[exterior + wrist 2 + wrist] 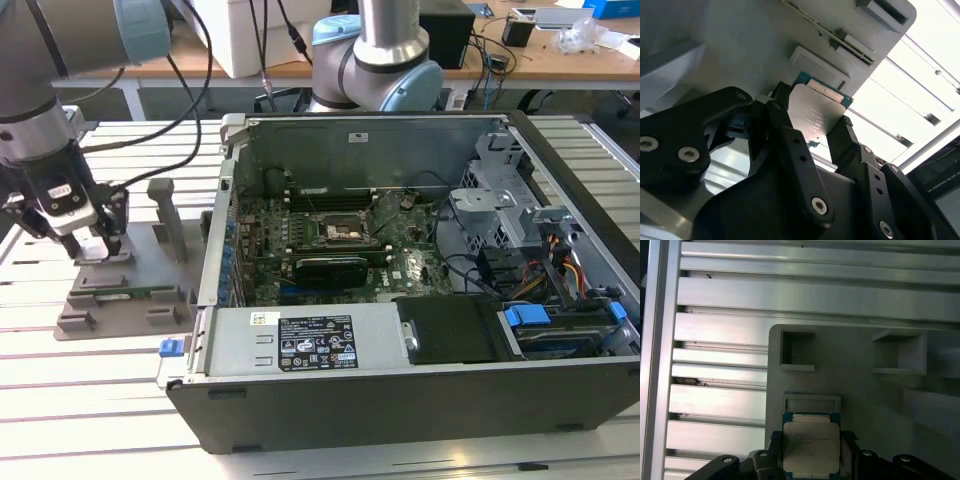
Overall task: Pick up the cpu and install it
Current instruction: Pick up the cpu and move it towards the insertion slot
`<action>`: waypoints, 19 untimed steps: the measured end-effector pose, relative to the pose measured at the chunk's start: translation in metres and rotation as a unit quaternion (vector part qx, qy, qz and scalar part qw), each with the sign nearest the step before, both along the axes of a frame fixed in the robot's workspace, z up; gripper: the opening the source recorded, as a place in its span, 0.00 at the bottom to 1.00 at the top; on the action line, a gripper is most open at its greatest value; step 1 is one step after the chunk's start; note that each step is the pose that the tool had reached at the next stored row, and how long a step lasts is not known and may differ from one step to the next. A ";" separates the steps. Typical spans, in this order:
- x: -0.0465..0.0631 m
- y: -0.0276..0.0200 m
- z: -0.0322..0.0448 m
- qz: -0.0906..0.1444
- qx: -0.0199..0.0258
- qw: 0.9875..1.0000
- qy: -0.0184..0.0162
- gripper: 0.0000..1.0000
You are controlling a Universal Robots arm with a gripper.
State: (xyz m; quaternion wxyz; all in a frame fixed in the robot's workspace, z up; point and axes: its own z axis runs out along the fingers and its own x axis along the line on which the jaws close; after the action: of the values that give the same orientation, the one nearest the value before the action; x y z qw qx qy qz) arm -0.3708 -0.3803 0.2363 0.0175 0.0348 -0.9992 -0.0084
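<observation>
The cpu (811,450) is a flat square chip with a silver-grey top and a thin teal edge. In both wrist views it sits between my black fingers (781,122), which press on two opposite sides. My gripper (95,242) is shut on the cpu (817,107) just over the grey holder (125,290) at the exterior view's left. I cannot tell whether the chip still rests on the holder or hangs just above it. The open computer case (400,400) lies to the right, with the motherboard's square socket (340,228) near its middle.
A long green memory stick (125,295) lies in a slot of the grey holder, and an upright post (165,205) stands on it. A black card (330,268) sits in the motherboard. Cables and a drive bay (545,325) crowd the case's right side. A second arm's base (385,60) stands behind the case.
</observation>
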 end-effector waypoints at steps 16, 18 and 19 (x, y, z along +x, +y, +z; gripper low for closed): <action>0.000 0.0012 0.0815 0.000 0.000 1.000 0.000 0.55; 0.000 0.0012 0.0876 0.000 0.000 1.000 0.000 0.55; 0.000 0.0012 0.0909 0.000 0.000 1.000 0.000 0.55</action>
State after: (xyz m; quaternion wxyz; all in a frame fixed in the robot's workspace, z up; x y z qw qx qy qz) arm -0.3708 -0.3791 0.3271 0.0175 0.0348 -0.9992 -0.0084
